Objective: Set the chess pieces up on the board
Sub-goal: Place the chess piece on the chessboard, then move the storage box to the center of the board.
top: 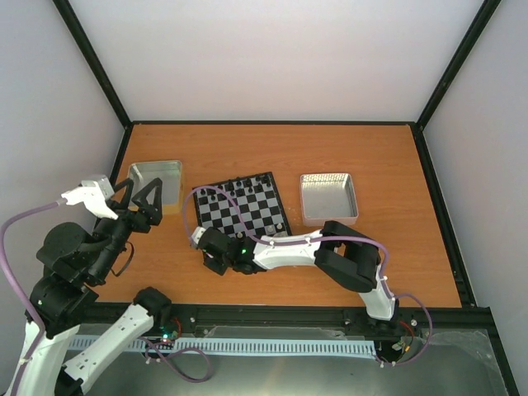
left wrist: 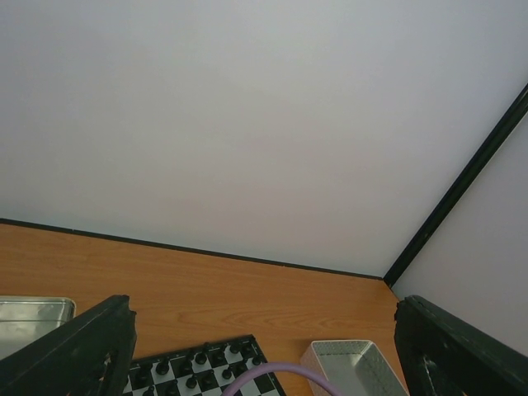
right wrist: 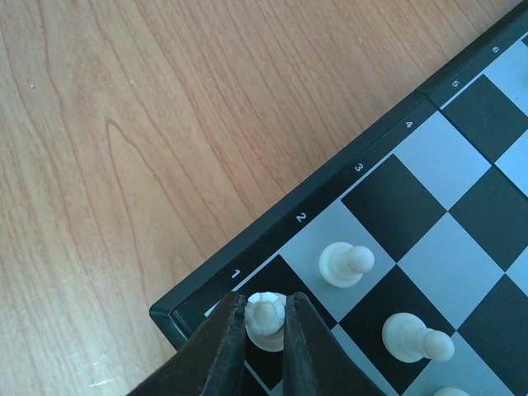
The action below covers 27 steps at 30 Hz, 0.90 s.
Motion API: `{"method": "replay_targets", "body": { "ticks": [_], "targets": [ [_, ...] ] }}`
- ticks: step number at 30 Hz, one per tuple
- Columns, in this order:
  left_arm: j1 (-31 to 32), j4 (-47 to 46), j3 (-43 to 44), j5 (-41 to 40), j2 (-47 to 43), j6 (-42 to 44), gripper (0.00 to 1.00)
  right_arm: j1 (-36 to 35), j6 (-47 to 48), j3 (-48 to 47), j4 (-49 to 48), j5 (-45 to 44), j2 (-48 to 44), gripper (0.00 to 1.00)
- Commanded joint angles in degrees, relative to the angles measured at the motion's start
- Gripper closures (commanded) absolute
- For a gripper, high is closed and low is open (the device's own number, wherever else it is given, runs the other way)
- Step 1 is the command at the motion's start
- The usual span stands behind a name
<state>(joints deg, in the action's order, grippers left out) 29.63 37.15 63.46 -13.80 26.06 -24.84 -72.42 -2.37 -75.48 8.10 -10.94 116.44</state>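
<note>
The board [top: 247,210] lies mid-table, with black pieces [top: 235,188] along its far rows. My right gripper [right wrist: 266,320] sits low over the board's [right wrist: 429,190] corner square beside the "1" mark. It is shut on a cream-white rook [right wrist: 266,310] standing upright on that dark square, one finger [right wrist: 221,351] pressed to each side. Two white pawns [right wrist: 345,264] [right wrist: 412,337] stand on neighbouring squares. From above, the right gripper [top: 208,241] is at the board's near-left corner. My left gripper [top: 137,200] hangs open and empty to the left, well above the table, its fingers [left wrist: 82,355] wide apart.
A silver tray [top: 157,183] sits left of the board, just beyond my left gripper. A second tray [top: 328,198] is right of the board, also seen as a white perforated tray [left wrist: 351,367] in the left wrist view. A purple cable [left wrist: 272,373] arcs over the board. Black frame posts edge the table.
</note>
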Motion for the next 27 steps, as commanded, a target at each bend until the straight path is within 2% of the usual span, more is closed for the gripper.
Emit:
{"method": "replay_targets", "body": {
  "ticks": [1,17,22,27],
  "targets": [
    [-0.18,0.73,-0.26,-0.41,-0.50,-0.56,0.13,-0.44,-0.35,-0.98,0.86,-1.07,-0.77,0.83],
    [-0.18,0.05,1.21,-1.52,-0.65,-0.56,0.12,0.17,-5.08,-0.45,1.33,-2.43,-12.20,0.62],
    [-0.18,0.12,-0.17,-1.27,-0.56,-0.86,0.12,5.26,-12.02,4.75,3.00,-2.91,-19.73,0.56],
    [-0.18,-0.07,-5.05,0.25,-1.18,-1.97,0.09,14.57,-19.01,11.60,10.80,-4.97,-30.74,0.52]
  ]
}}
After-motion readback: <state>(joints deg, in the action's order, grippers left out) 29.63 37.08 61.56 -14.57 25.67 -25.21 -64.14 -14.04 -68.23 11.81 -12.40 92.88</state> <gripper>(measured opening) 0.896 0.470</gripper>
